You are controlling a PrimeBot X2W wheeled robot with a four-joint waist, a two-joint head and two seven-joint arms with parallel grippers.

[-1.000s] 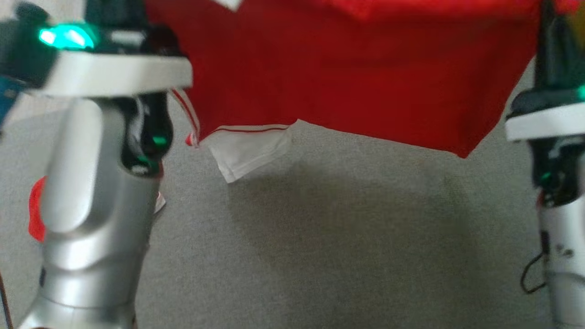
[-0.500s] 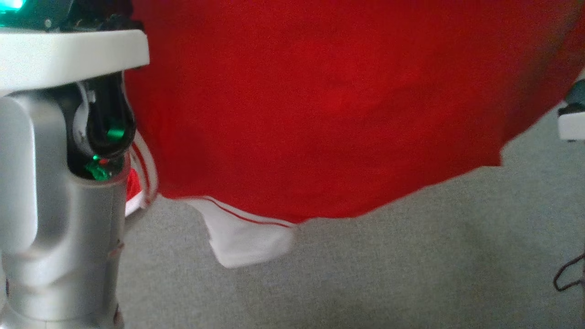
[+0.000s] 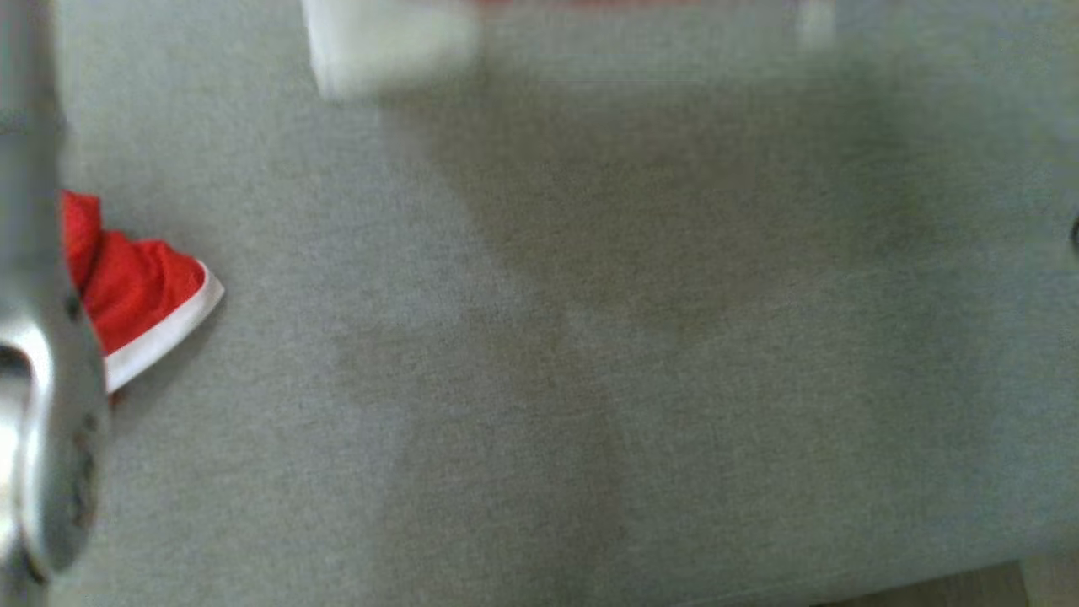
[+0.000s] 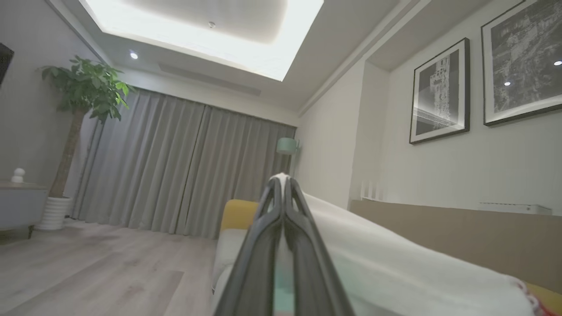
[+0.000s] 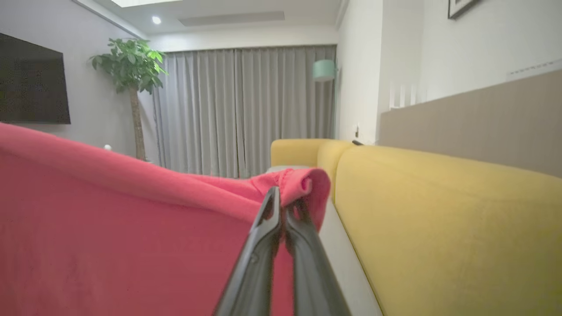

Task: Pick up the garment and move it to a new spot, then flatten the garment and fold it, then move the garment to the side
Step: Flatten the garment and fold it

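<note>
Living room with long grey curtains across the back wall, a yellow sofa along the right of the right wrist view, and a wide grey fabric surface under the head camera.

One garment, red with white trim, strung between the two claws. The right gripper is pinched tight on a bunched red fold, with the rest of the cloth stretching off to that view's left. The left gripper is clamped narrow on a white edge, and the white cloth runs away to that view's lower right.

From the head, a separate red piece with white trim sits at the left, right beside the silver forearm, lying on the grey fabric. There's a blurry white bit and a red sliver at the very top edge too.

Counts: two framed pictures, one plant, one TV, one teal lamp.

Room to move: a broad bare stretch of grey in the middle with a soft shadow on it. Its edge shows at the lower right, with a strip of wood floor past it.
</note>
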